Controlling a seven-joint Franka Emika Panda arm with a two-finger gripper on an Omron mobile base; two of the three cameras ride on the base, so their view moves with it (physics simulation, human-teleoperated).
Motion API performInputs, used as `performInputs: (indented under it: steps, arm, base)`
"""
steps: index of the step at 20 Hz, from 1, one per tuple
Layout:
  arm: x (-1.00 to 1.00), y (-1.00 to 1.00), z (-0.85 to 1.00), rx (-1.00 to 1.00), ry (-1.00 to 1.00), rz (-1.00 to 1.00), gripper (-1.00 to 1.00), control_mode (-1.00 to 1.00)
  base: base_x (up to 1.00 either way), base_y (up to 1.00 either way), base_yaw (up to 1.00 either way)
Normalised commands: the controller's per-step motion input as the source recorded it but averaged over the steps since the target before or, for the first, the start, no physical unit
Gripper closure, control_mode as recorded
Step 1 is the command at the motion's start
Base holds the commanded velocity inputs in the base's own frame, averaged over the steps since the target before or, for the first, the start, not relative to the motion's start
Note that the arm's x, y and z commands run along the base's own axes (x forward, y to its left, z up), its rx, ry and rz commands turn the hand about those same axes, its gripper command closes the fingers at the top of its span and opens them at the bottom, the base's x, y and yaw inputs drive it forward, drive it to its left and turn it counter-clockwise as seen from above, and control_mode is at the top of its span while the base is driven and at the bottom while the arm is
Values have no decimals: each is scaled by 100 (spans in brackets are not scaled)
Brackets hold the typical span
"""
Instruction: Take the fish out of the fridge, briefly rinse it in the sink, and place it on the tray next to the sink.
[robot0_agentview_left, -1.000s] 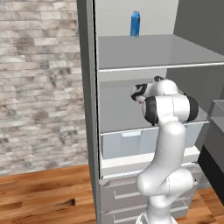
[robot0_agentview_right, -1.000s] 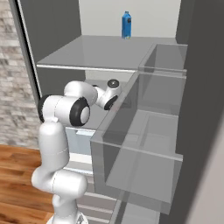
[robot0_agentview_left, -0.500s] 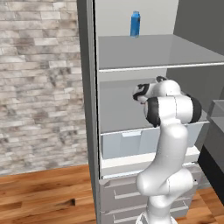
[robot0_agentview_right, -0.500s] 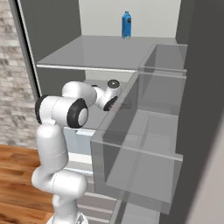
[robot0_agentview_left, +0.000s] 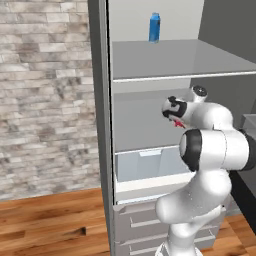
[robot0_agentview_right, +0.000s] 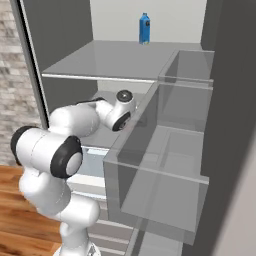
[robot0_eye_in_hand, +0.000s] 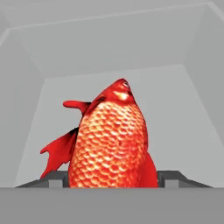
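Note:
A red fish (robot0_eye_in_hand: 109, 140) with orange scales stands head-up between my two dark fingertips (robot0_eye_in_hand: 59, 178) in the hand view, spanning the gap from one to the other. My gripper (robot0_eye_in_hand: 113, 180) is shut on the fish. In the left base view the gripper (robot0_agentview_left: 173, 116) reaches onto the fridge's (robot0_agentview_left: 102, 125) middle shelf, with a bit of the red fish (robot0_agentview_left: 176, 123) showing under it. From the right base view, the white hand (robot0_agentview_right: 122, 112) sits over the same shelf inside the fridge (robot0_agentview_right: 100, 60). The sink and the tray are out of view.
A blue carton (robot0_agentview_left: 154, 27) (robot0_agentview_right: 144, 28) stands at the back of the top shelf. A translucent bluish drawer (robot0_agentview_left: 145, 162) sits below the gripper. Clear door bins (robot0_agentview_right: 165, 170) jut out close on the right. A brick wall (robot0_agentview_left: 45, 100) is left of the fridge.
The arm's elbow has swung outward toward the base and the hand has shifted slightly; the jaws have narrowed a little around the fish.

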Motion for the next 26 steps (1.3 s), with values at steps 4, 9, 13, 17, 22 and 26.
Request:
performInputs:
  steps: [4, 9, 13, 17, 22, 26]
  arm:
    - [-100, 8, 100, 0, 0, 0, 100, -100]
    - [-100, 8, 91, 0, 9, 2, 100, -100]
    - [-100, 4, 53, 0, 6, 6, 100, -100]
    - [-100, 13, 48, 0, 3, 9, 100, -100]
    - [-100, 24, 43, -4, -42, 18, 100, -100]
    - [-67, 1, 37, 0, -34, 6, 100, -100]
  base:
    - [0, 0, 0]
    - [0, 0, 0]
    - [0, 0, 0]
    - [0, 0, 0]
    - [0, 0, 0]
    - [0, 0, 0]
